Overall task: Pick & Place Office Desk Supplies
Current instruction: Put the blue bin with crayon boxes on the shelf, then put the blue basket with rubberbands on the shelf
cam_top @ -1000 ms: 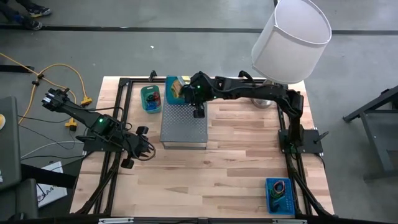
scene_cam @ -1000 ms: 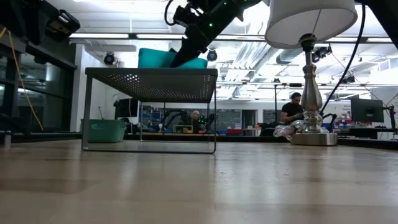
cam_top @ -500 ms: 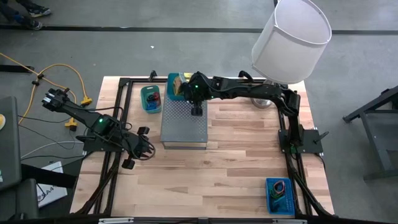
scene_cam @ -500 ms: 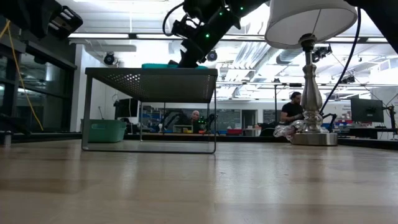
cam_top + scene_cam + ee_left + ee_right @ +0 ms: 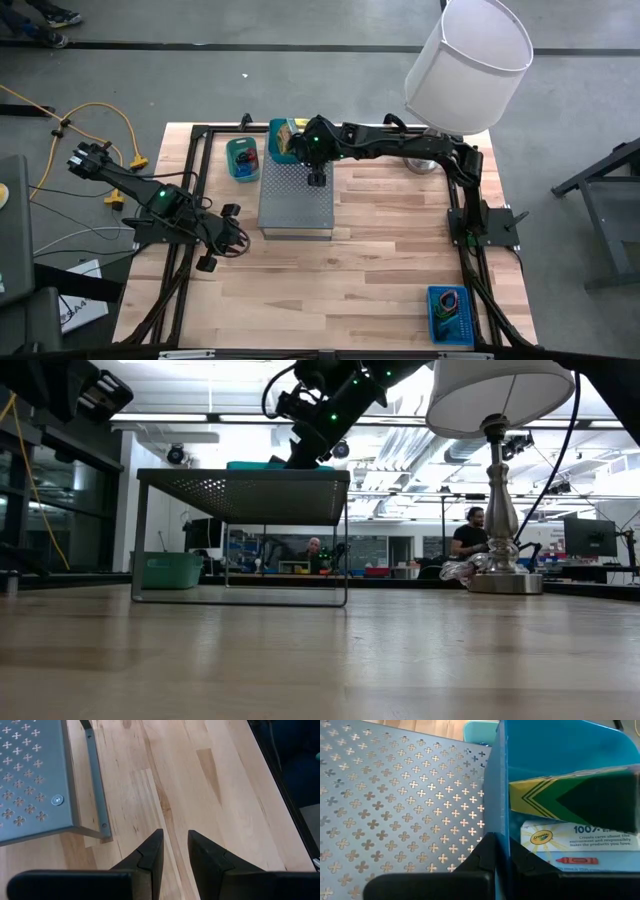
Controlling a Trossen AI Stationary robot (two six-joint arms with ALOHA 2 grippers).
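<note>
Looking straight down, the right gripper (image 5: 316,172) sits over the far edge of the grey perforated box (image 5: 296,198), clamped on the wall of a blue bin (image 5: 281,140) holding yellow-green packets (image 5: 290,133) — the placing step, I judge; next it must let go and back off cleanly. A green bin (image 5: 242,158) stands just beside the box, another blue tray (image 5: 451,314) well apart from it. From table height, the bin's rim (image 5: 270,464) rests atop the box. The left gripper (image 5: 174,854) hovers beside the box, jaws slightly apart, holding nothing. The right wrist shows fingers (image 5: 482,857) pinched shut on the bin wall, packets (image 5: 570,822) inside
</note>
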